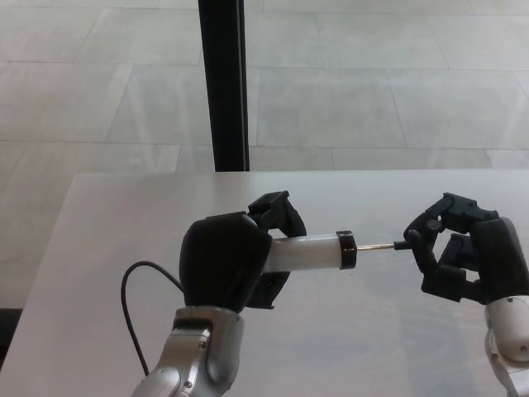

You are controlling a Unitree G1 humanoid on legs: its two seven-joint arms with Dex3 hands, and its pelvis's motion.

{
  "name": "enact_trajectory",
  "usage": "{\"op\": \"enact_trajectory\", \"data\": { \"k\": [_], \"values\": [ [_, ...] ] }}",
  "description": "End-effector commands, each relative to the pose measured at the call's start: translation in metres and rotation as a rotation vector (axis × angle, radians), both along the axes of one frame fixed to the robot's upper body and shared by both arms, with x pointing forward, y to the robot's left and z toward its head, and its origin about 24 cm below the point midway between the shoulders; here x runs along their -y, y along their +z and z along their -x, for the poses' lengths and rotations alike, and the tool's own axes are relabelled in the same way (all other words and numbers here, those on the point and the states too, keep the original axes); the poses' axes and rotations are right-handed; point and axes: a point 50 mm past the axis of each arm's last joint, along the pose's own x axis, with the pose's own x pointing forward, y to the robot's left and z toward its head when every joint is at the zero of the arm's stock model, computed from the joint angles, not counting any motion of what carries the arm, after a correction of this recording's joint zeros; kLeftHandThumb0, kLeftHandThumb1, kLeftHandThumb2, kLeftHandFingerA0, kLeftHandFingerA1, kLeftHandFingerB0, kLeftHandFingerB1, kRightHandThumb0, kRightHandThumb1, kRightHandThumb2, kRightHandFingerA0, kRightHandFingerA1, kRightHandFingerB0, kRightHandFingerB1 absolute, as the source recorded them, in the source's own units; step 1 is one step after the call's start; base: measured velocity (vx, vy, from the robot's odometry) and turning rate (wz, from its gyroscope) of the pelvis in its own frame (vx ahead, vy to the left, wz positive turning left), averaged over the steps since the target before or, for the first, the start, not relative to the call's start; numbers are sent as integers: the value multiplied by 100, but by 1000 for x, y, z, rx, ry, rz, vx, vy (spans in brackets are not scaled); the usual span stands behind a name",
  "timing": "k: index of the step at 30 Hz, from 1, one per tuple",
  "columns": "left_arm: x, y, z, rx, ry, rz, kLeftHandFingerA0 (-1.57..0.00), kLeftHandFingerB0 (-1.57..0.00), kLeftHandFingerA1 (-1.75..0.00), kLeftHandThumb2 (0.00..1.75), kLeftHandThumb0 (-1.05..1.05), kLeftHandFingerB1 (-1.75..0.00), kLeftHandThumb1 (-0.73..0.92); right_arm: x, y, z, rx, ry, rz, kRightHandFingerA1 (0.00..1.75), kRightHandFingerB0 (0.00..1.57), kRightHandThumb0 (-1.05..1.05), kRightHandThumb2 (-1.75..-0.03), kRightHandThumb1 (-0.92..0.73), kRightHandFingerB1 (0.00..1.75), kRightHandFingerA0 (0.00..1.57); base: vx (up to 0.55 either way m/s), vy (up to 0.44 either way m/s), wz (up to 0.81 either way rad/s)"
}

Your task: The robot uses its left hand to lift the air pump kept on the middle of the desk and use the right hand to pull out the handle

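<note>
My left hand [235, 260] is shut on the air pump [310, 251], a white cylinder with a black end cap, held level above the desk [107, 248]. A thin metal rod [376, 246] sticks out of the cap toward the right. My right hand [463, 258] is shut on the black handle at the rod's end. A black hose [136, 310] curls from the pump's hidden left end down past my left wrist.
A black vertical post [223, 83] stands behind the desk's far edge. Pale tiled floor [372, 83] lies beyond. The desk's left edge runs diagonally at the lower left.
</note>
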Motion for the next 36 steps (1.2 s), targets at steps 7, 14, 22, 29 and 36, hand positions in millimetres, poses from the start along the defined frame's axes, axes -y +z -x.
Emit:
{"op": "enact_trajectory", "data": {
  "k": [7, 14, 22, 29, 36],
  "values": [
    [-21, -5, 3, 18, 31, -41, -90, -83, -167, 116, -9, -142, 51, 25, 4, 1, 9, -75, 34, 175, 80, -16, -103, -49, 158, 91, 0, 0, 0],
    [-23, -10, 4, 12, 34, -77, -85, -83, -164, 120, -12, -140, 46, 28, 3, 3, 2, -82, 36, 175, 77, -15, -92, -51, 159, 88, 0, 0, 0],
    [-27, -13, 6, -1, 33, -71, -89, -81, -167, 119, -11, -139, 48, 28, 1, 3, 2, -85, 32, 175, 78, -15, -96, -50, 159, 88, 0, 0, 0],
    [-31, -18, 8, -9, 42, -101, -121, -99, -139, 116, -18, -122, 47, 28, 1, 3, 6, -82, 29, 175, 83, -14, -103, -50, 154, 90, 0, 0, 0],
    [-36, -24, 12, -26, 45, -80, -122, -102, -140, 115, -15, -124, 48, 30, -1, 3, 6, -83, 23, 175, 81, -15, -99, -53, 153, 88, 0, 0, 0]
  ]
}}
